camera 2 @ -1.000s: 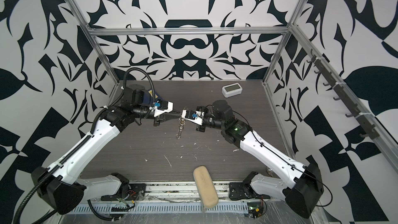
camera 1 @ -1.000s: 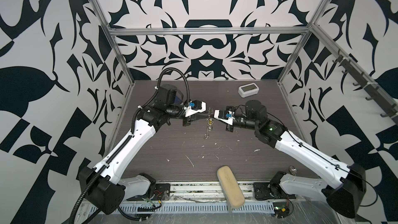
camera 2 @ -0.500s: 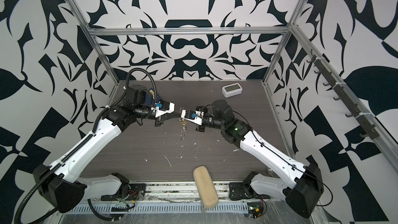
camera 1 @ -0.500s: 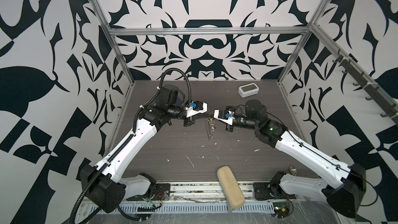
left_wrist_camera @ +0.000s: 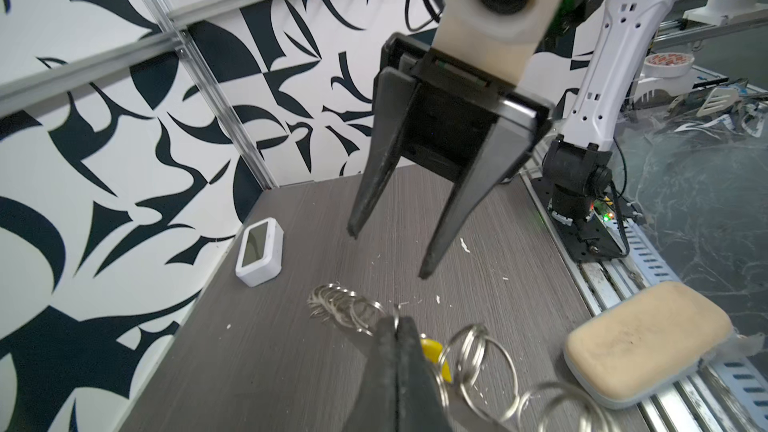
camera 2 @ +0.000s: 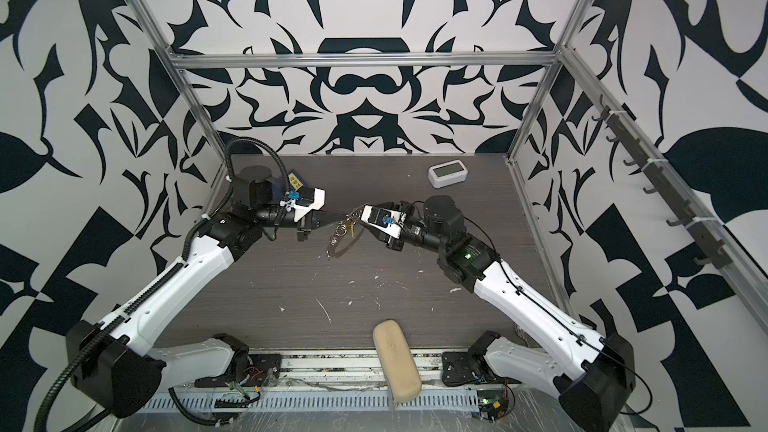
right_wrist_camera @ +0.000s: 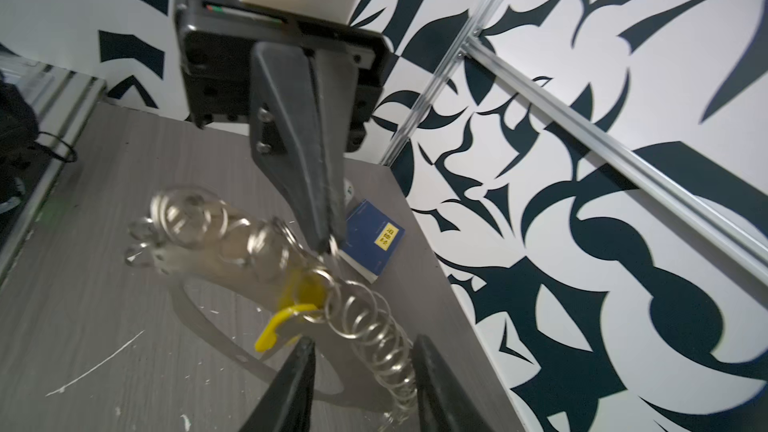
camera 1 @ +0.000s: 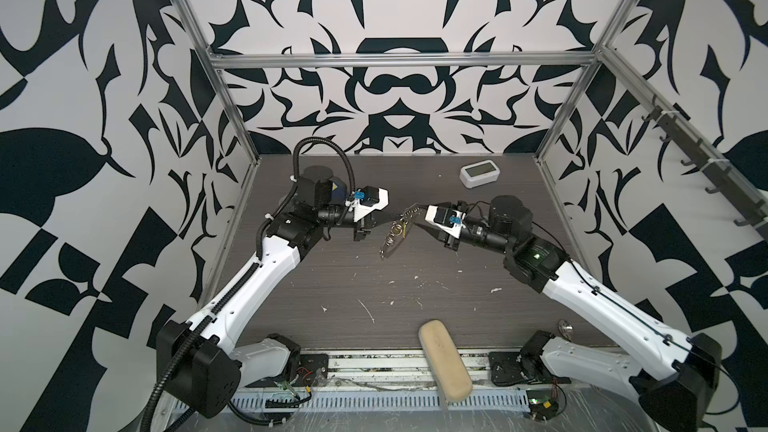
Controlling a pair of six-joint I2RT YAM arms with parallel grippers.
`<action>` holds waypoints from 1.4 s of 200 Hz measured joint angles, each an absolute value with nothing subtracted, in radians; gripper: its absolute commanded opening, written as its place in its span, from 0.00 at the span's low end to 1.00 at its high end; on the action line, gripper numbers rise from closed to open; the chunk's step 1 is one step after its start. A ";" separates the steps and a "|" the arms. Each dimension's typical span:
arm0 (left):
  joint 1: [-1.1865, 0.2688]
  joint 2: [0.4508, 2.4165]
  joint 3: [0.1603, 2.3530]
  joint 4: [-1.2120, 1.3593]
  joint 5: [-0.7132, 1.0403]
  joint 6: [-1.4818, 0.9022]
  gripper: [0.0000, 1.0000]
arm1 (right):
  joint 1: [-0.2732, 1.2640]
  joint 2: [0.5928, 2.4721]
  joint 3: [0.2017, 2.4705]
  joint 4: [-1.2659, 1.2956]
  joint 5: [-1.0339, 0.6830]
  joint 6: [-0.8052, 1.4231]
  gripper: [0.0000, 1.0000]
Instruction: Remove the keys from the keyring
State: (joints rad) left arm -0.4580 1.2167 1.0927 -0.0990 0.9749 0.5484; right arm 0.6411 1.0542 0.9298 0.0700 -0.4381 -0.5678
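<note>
- Currently the keyring [camera 1: 395, 231] hangs mid-air over the middle of the table [camera 1: 332, 276], betw. the two grippers and clear of the wood top.
- L gripper [right_wrist_camera: 328, 243]: jaws pinched tight on one silver ring at the keyring's upper end.
- R gripper [left_wrist_camera: 388, 254]: jaws apart, nothing clamped. The ring chain runs betw. its fingers [right_wrist_camera: 291, 388]; whether it touches them, can't tell.
- Long axis: in both top views it slants from up by the gripper tips down twd the front-left. The lower end is blurred.
- Yellow key [right_wrist_camera: 291, 309] sits approx mid-chain, dangling downward.
- Blue book [right_wrist_camera: 365, 238] lies flat behind the L gripper.
</note>
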 measured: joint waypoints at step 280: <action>-0.456 1.162 1.073 0.083 1.014 0.488 0.00 | 0.602 1.153 1.042 0.176 -0.714 -0.424 0.25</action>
State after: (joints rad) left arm -0.4561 1.1618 1.0729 0.0826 1.0142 0.4877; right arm 0.6018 1.1534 1.0424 0.1764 -0.7139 -0.4236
